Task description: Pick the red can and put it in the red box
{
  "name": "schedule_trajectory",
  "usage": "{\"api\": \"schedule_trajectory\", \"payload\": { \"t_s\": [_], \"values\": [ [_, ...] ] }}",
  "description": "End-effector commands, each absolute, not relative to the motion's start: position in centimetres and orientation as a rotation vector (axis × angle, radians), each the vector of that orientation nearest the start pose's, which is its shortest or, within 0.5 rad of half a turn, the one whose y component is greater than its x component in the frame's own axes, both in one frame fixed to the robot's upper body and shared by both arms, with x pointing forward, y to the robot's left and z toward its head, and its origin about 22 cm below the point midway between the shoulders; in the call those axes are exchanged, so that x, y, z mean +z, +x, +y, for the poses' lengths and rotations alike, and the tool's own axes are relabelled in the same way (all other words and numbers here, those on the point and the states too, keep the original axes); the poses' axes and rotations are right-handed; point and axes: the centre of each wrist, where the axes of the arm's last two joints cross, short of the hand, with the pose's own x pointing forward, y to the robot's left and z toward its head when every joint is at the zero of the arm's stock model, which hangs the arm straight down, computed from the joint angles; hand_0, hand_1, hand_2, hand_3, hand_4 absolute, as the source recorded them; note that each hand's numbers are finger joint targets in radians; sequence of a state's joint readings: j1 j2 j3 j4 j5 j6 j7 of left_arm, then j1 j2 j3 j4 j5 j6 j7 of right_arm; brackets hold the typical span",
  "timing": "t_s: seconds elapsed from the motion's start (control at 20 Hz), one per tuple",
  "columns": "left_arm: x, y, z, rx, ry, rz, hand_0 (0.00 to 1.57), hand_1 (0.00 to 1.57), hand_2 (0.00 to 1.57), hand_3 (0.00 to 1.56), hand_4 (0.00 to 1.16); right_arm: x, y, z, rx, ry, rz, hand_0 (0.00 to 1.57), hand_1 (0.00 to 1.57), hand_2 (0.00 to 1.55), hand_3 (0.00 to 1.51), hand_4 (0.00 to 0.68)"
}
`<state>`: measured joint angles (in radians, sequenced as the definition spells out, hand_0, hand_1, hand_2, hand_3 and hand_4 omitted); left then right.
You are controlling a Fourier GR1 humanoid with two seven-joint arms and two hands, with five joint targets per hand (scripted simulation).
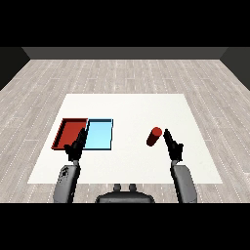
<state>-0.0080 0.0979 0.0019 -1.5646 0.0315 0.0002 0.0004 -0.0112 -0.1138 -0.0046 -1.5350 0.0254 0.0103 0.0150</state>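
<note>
White tabletop [127, 105] bears a cylindrical red can [154, 136] (tilted) just beside the straight-fingered right hand [174, 146].

No readable text, label, brand, number or sign anywhere: none on the can [154, 136], none on the red tray [66, 132] or blue tray [100, 135], none on the table [127, 107].

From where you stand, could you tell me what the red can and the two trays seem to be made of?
Red can: smooth, matte, uniform red; metal or plastic, can't tell. Red tray and light blue tray: flat colour, thin raised rims, probably plastic.
</note>
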Motion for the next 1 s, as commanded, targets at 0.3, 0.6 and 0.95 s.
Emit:
{"api": "schedule_trajectory", "payload": {
  "t_s": [0.3,0.6,0.95],
  "values": [
    [4.5,25.5,23.5,-0.018,-0.031,-1.973,0.00,0.00,0.00,0.00,0.00,3.8,24.1,-35.5,0.030,0.004,-1.866,0.00,0.00,0.00,0.00,0.000],
    [1.2,23.1,23.6,-0.014,-0.051,-2.057,0.00,0.00,0.00,0.00,0.00,0.8,22.4,-41.5,0.032,0.081,-1.926,0.00,0.00,0.00,0.00,0.000],
    [3.2,23.7,24.8,-0.004,-0.071,-2.042,0.00,0.00,0.00,0.00,0.00,0.6,22.4,-42.5,0.065,0.095,-1.935,0.00,0.00,0.00,0.00,0.000]
  ]
}}
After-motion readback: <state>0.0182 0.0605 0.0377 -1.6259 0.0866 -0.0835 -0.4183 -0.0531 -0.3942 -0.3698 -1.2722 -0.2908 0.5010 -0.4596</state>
